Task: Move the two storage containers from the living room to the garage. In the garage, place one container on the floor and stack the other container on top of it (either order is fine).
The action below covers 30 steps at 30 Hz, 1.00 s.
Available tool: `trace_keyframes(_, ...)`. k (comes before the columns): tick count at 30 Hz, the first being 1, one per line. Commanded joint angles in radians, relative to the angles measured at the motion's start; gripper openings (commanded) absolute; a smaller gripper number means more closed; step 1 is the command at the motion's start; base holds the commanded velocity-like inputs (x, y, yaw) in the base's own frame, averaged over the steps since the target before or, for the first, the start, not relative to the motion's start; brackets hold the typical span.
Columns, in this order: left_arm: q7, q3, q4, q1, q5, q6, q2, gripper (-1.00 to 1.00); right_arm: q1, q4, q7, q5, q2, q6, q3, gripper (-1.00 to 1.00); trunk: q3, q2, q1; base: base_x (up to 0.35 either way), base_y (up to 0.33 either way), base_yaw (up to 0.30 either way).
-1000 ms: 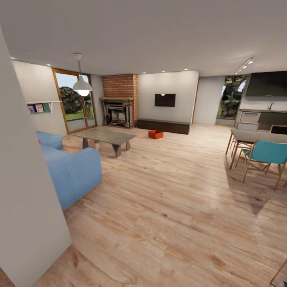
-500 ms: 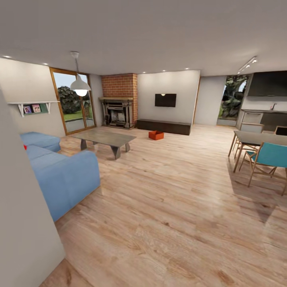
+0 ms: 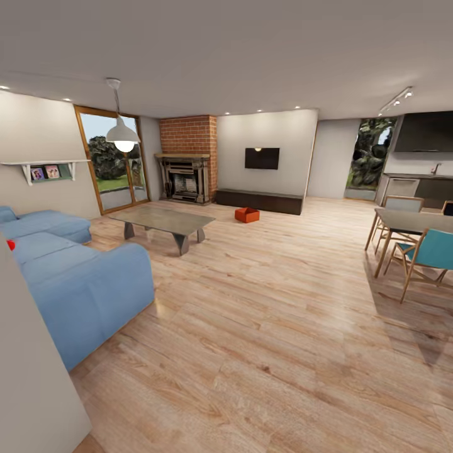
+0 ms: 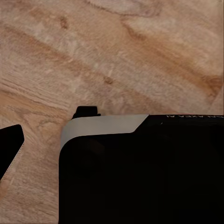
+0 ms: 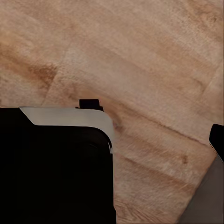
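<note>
Hanging over wood planks (image 4: 140, 56), left pincer (image 4: 9, 147) and right pincer (image 5: 217, 139), spread indiscernible.

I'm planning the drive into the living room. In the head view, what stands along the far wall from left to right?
Glass doors → brick fireplace → storage container on the wood floor by the dark low cabinet → wall TV → garden window.

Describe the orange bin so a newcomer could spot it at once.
Find the brick fireplace on the far wall, then the long dark cabinet under the TV. The bin sits on the wood floor just before that cabinet: a small, open orange-red box, the brightest thing there.
</note>
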Motion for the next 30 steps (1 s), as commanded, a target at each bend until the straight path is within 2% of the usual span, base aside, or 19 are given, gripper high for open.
trace_keyframes(1,0.003,0.001,0.001,-0.001,0.0,-0.004,0.0,1.0,-0.001,0.002,-0.001,-0.009,0.001,-0.004,0.008,1.0,-0.001,-0.001,0.001,0.317,0.0,0.0)
trace_keyframes(30,0.003,0.001,0.001,-0.001,0.0,-0.004,0.001,1.0,-0.001,0.003,0.005,-0.008,0.0,-0.004,0.007,1.0,-0.001,-0.001,0.001,0.317,0.0,-0.034)
